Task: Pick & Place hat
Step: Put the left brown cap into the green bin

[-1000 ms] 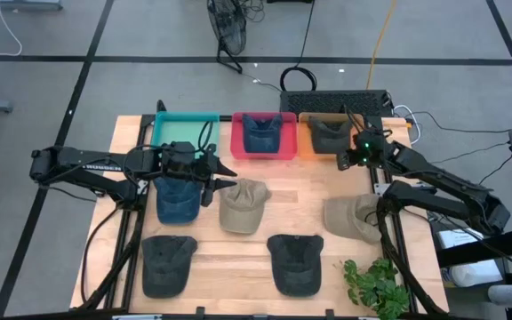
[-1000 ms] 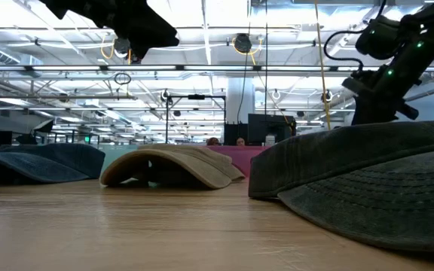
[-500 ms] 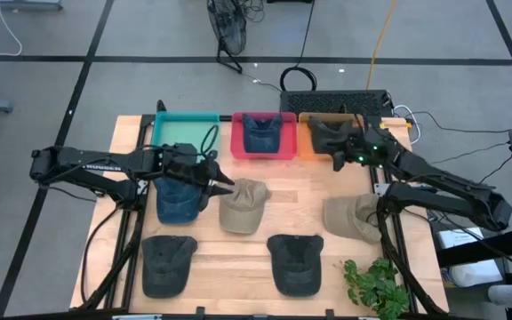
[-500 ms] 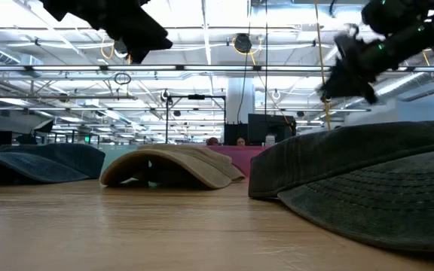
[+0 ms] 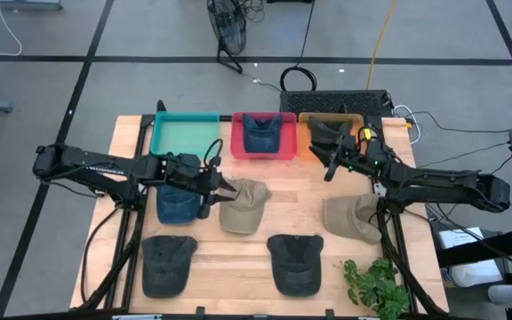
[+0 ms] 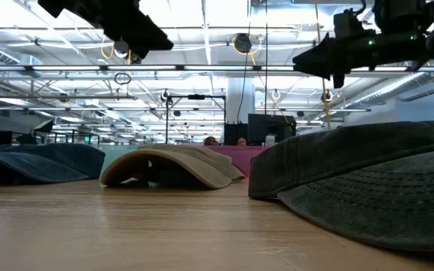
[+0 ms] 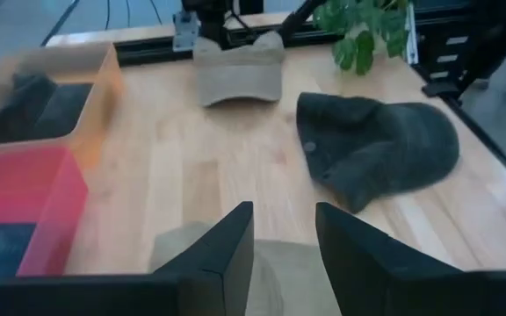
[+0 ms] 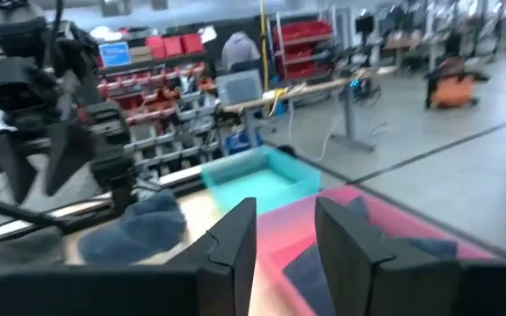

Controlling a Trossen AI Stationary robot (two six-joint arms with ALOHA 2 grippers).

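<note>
Left of centre in the high view: left gripper [image 5: 223, 188], fingers spread and empty, hovers between the blue hat [image 5: 177, 203] and the tan hat [image 5: 242, 205], its tips over the tan hat's near edge. Tan hat: khaki cap, crown up, flat on the table [image 5: 238, 258]. Left arm stretches level from the left edge. Upper right of centre: right gripper [image 5: 330, 166], fingers parted and empty, at the orange bin [image 5: 305, 133] holding a dark hat [image 5: 329, 134]; right arm reaches in level from the right.
</note>
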